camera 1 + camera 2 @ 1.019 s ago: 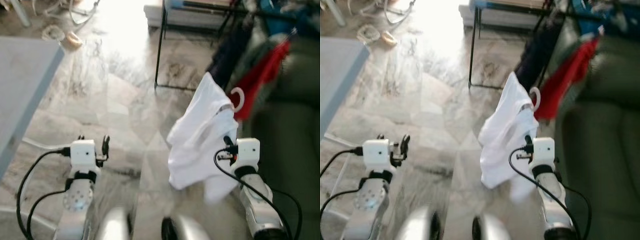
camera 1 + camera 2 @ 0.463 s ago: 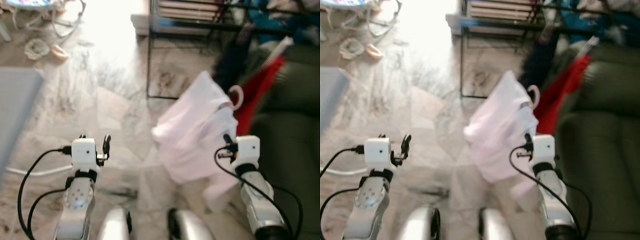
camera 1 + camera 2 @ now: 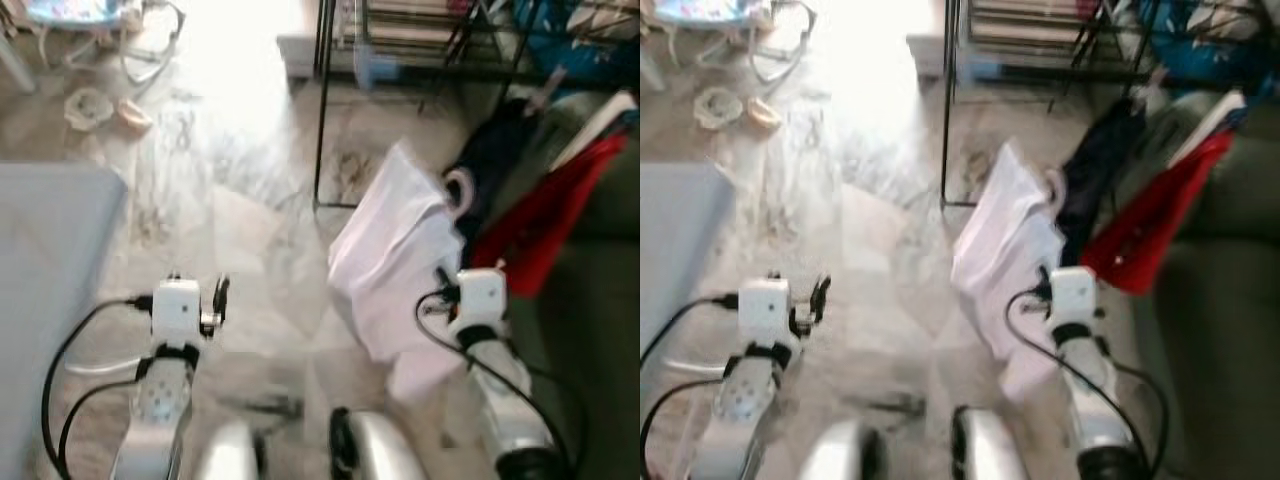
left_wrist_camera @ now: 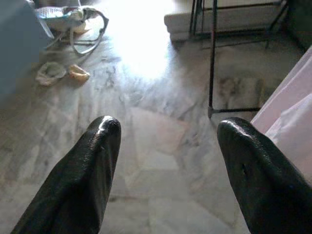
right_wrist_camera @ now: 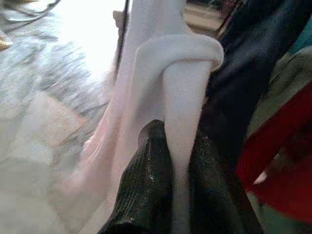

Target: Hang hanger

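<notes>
The right gripper [image 5: 175, 161] is squeezed tight on the hanger [image 3: 458, 190], which has a white shirt [image 3: 395, 265] on it. The hook points up. The rack [image 3: 420, 30] is ahead, a bit to the right. The left gripper [image 4: 168, 161] is spread apart, holding nothing.

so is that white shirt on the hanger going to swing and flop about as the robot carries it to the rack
Probably floppy: the white shirt droops in loose folds below the right gripper, whose fingers are shut on a fold of the fabric. It looks light, so it will likely sway. The hanger's hook looks stiff above the cloth, so it should keep its shape.
</notes>
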Controlling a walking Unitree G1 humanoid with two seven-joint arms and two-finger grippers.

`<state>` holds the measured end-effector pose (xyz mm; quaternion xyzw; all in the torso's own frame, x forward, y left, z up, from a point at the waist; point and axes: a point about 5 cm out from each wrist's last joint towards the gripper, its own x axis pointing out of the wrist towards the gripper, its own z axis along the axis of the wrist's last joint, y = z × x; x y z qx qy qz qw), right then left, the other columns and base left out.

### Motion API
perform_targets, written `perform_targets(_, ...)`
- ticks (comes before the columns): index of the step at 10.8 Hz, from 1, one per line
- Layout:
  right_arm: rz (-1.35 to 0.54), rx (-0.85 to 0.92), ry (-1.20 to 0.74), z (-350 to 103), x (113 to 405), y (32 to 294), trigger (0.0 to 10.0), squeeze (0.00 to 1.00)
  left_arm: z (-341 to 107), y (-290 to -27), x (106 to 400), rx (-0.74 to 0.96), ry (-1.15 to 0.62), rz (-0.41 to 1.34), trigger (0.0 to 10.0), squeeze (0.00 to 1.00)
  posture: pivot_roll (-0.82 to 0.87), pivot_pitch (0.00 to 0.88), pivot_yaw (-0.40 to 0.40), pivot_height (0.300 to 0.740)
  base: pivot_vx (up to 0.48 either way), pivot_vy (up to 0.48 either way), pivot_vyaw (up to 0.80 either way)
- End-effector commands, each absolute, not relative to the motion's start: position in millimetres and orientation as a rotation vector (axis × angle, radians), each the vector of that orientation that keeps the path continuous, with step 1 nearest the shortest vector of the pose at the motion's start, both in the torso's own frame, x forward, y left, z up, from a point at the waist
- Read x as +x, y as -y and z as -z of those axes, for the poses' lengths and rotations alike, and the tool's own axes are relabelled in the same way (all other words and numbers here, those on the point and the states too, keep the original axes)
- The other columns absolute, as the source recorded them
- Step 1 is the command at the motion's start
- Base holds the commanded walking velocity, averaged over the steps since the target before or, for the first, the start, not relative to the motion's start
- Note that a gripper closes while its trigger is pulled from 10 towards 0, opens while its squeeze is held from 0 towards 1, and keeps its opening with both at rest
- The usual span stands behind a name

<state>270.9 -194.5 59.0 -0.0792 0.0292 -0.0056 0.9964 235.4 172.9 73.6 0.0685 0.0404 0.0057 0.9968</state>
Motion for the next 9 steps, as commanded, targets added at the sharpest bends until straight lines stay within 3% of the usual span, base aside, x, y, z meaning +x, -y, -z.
perform_targets(1,0.034,-0.199,0.086,-88,283,193,10.0,0.0,-70,-176,230,0.135,-0.106,-0.013,10.0,0.0,0.05,0.221,-0.064,0.74,0.48,0.0,0.0)
perform_targets(3,0.032,-0.235,0.16,-106,293,189,10.0,0.0,-72,-171,232,0.115,-0.093,0.004,10.0,0.0,0.05,0.223,-0.065,0.74,0.304,0.0,0.0)
perform_targets(6,0.107,-0.21,0.214,-123,305,189,10.0,0.0,-70,-169,228,0.105,-0.11,0.014,10.0,0.0,0.06,0.234,-0.063,0.74,0.0,0.0,0.0)
perform_targets(9,0.125,-0.207,0.043,-116,335,192,10.0,0.0,-69,-164,226,0.101,-0.125,0.026,10.0,0.0,0.07,0.243,-0.065,0.74,0.0,0.0,0.0)
